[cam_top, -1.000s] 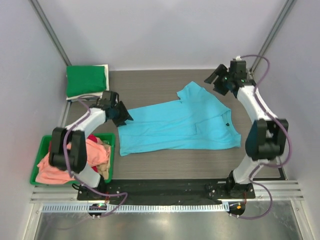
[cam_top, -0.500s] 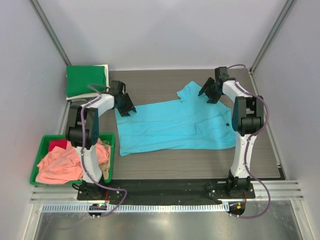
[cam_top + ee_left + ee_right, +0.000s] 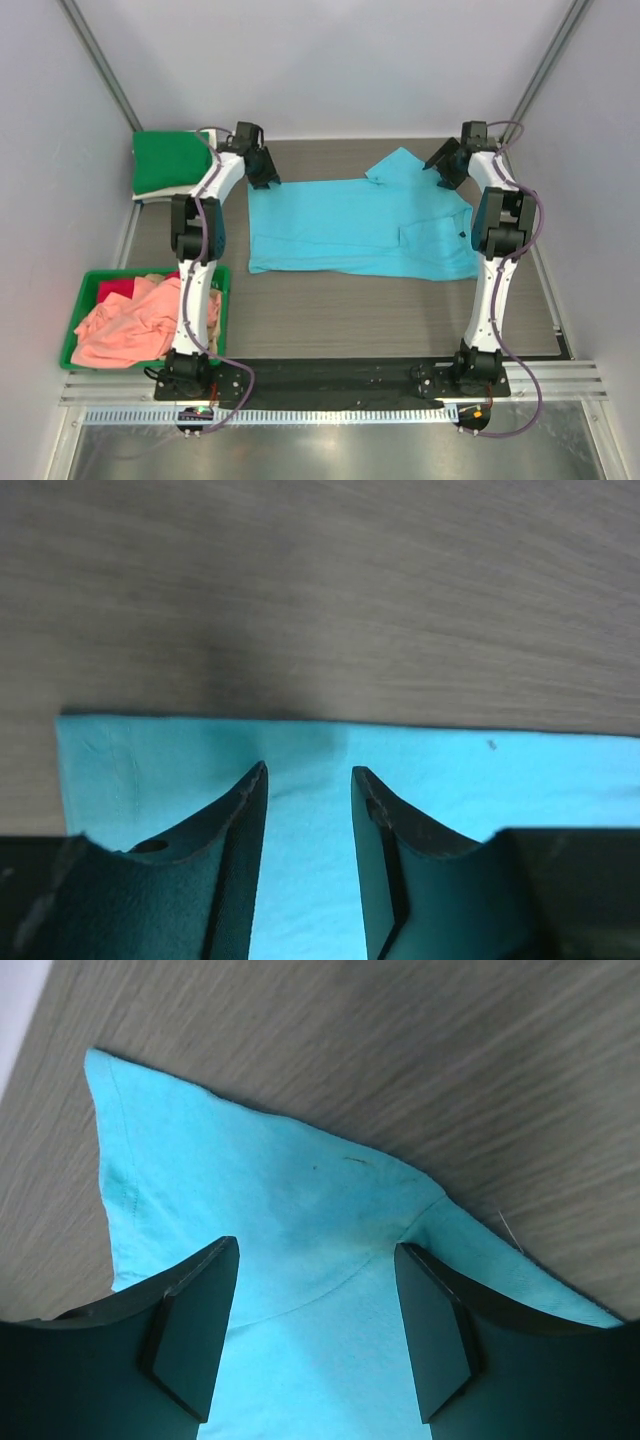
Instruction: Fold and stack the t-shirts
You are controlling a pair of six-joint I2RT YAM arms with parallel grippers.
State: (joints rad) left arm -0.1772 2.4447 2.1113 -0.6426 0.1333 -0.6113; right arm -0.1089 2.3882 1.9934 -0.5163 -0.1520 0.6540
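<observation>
Top external: sky-blue t-shirt [image 3: 350,230] farther back, flatter vs earlier.

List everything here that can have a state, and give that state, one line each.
Blue shirt: partly folded.
Green shirt: folded, at the far left corner.
Pink shirt: crumpled in the bin.
Red shirt: crumpled in the bin, partly under the pink one.
Left gripper: open, over the blue shirt's far edge.
Right gripper: open, over a blue shirt corner.
</observation>
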